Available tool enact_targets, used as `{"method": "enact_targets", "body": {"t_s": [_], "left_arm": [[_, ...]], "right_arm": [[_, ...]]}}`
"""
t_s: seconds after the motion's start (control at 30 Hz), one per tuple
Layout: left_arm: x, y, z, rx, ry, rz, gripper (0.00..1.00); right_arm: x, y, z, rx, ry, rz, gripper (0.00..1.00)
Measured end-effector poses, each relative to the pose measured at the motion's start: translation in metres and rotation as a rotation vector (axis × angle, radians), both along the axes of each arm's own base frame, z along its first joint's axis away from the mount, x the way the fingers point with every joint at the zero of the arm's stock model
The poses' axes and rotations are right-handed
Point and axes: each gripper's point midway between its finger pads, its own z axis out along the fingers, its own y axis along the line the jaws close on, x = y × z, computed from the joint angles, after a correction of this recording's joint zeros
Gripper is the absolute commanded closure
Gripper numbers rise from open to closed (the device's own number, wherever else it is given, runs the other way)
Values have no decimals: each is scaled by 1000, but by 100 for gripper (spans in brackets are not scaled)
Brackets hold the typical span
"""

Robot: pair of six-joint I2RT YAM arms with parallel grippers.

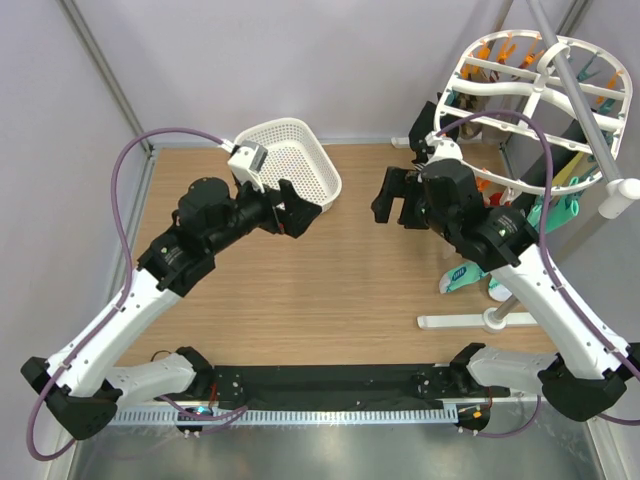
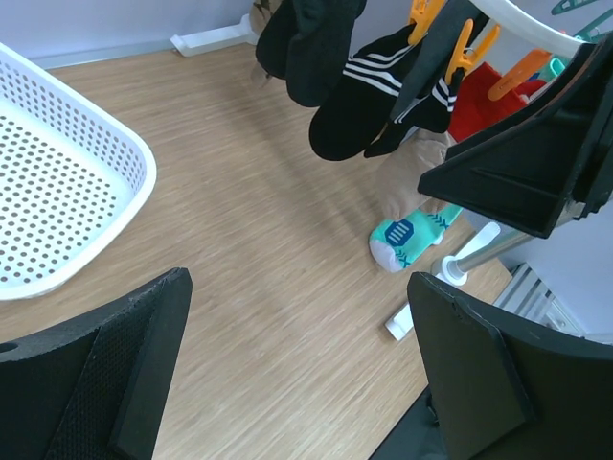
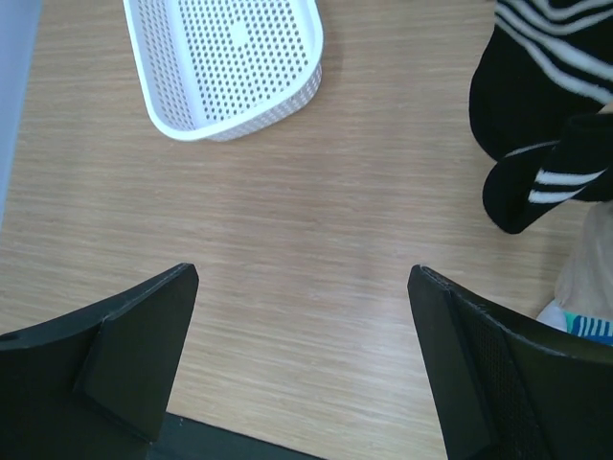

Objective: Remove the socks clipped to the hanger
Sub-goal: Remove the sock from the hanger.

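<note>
White perforated basket (image 1: pixel 322 170) at the far middle of the desk (image 1: pixel 330 290), only its own holed floor showing. White oval hanger (image 1: pixel 530 85) high at far right on a stand (image 1: pixel 455 320), socks (image 1: pixel 465 275) dangling beneath. From above, mostly hidden behind the right arm; from the left wrist, black white-striped socks (image 2: pixel 369 105), red sock (image 2: pixel 479 110), teal sock (image 2: pixel 402 238) low near the desk, orange pegs (image 2: pixel 465 43). Left pincer (image 1: pixel 296 208) and right pincer (image 1: pixel 395 198) both spread apart, holding nothing.
</note>
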Motion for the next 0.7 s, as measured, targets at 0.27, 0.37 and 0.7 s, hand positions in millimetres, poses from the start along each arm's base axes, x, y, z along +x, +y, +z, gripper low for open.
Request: {"method": "enact_targets", "body": {"t_s": [0.27,0.37,0.7], "left_arm": [[19,-16,-2,12,18,0,7],[36,-38,3,-29,16,-23,10],[69,-175,-72,-45,47,-289,21]], "right_arm": [[12,0,79,33,-157,0,4],[21,-8,118,30,-238,-48,4],[25,-31,131,-39,-281,-136,12]]}}
